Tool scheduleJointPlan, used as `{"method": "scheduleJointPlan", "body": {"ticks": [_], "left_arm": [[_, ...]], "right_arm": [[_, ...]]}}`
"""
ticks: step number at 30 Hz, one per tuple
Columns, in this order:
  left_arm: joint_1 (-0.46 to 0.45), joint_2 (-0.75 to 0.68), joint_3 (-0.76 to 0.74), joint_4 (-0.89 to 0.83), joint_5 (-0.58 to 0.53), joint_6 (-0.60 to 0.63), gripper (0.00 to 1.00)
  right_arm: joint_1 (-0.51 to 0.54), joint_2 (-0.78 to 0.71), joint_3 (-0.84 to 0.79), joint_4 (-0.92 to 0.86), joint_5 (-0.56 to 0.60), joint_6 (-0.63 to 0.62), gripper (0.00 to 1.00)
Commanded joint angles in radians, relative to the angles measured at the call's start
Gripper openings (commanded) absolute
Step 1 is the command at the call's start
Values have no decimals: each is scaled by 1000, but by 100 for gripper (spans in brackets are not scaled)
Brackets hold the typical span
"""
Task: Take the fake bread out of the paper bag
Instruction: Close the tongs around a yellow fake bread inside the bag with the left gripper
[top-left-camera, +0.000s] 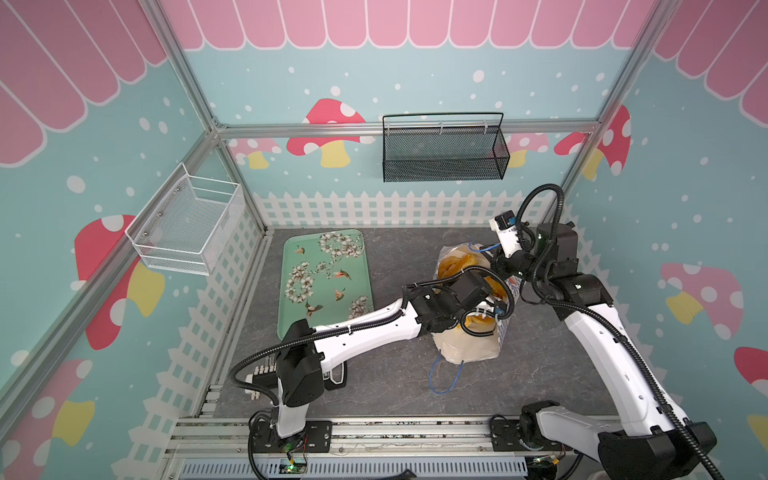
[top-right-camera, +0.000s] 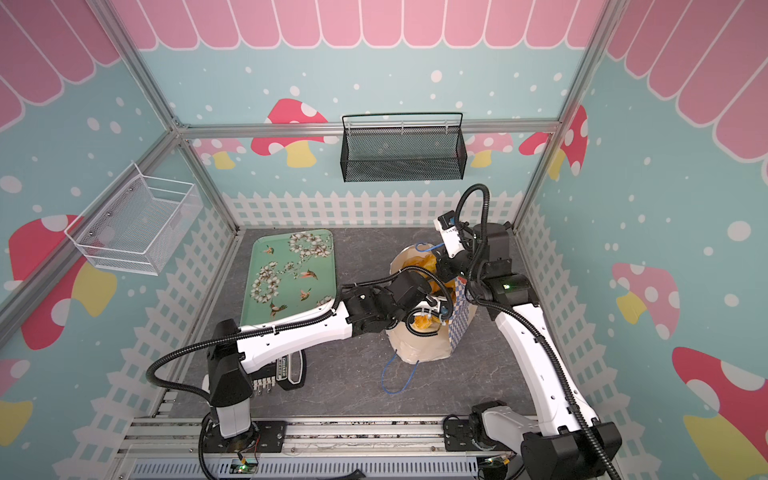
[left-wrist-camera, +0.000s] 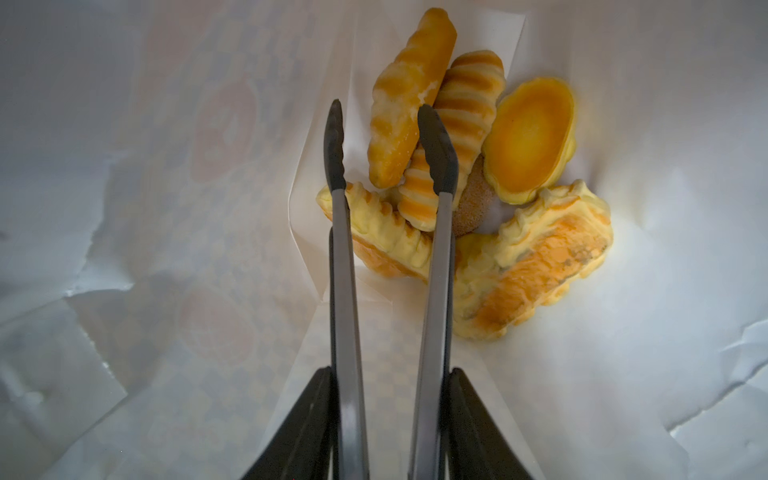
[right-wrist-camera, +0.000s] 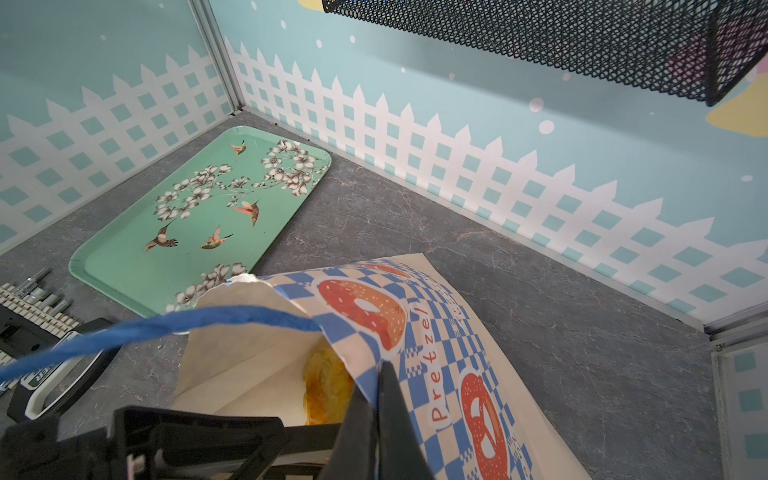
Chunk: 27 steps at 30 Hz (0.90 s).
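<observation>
The paper bag (top-left-camera: 465, 349) stands right of centre on the table, its mouth held open. In the left wrist view I look down inside it. My left gripper (left-wrist-camera: 390, 374) is shut on a pair of metal tongs (left-wrist-camera: 343, 270), whose black tips stand apart just over the fake bread. On the bag's floor lie a ribbed loaf (left-wrist-camera: 409, 95), a striped loaf (left-wrist-camera: 465, 108), a round tart (left-wrist-camera: 530, 137), a croissant (left-wrist-camera: 382, 232) and a flaky pastry (left-wrist-camera: 540, 257). My right gripper (right-wrist-camera: 380, 374) is shut on the bag's checkered rim (right-wrist-camera: 415, 332).
A green flowered tray (top-left-camera: 324, 278) lies left of the bag. A black mesh basket (top-left-camera: 444, 153) hangs on the back wall and a white wire basket (top-left-camera: 187, 228) on the left wall. One blue cord handle (top-left-camera: 444, 374) trails on the table in front.
</observation>
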<state>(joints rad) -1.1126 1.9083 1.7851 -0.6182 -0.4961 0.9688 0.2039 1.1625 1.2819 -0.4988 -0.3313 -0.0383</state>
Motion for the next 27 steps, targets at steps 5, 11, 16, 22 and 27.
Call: {"method": "scheduleJointPlan", "body": {"ticks": [5,11,16,22,27], "left_arm": [[8,27,31,32,37,12,41],[11,27,19,20,50,0,42],[14,28,25,-3,53,-9,42],[25,18,24,-13,53,-19,42],[37,47,49,-19,45,-18,42]], "right_arm": [[5,8,41,-13,-51,-26,0],[5,11,43,-18,-48,-34,0],[5,16,48,-24,-46,-40,0],[5,16,50,-32,-41,-46,0],[5,17,54,-32,-51,-41,0]]}}
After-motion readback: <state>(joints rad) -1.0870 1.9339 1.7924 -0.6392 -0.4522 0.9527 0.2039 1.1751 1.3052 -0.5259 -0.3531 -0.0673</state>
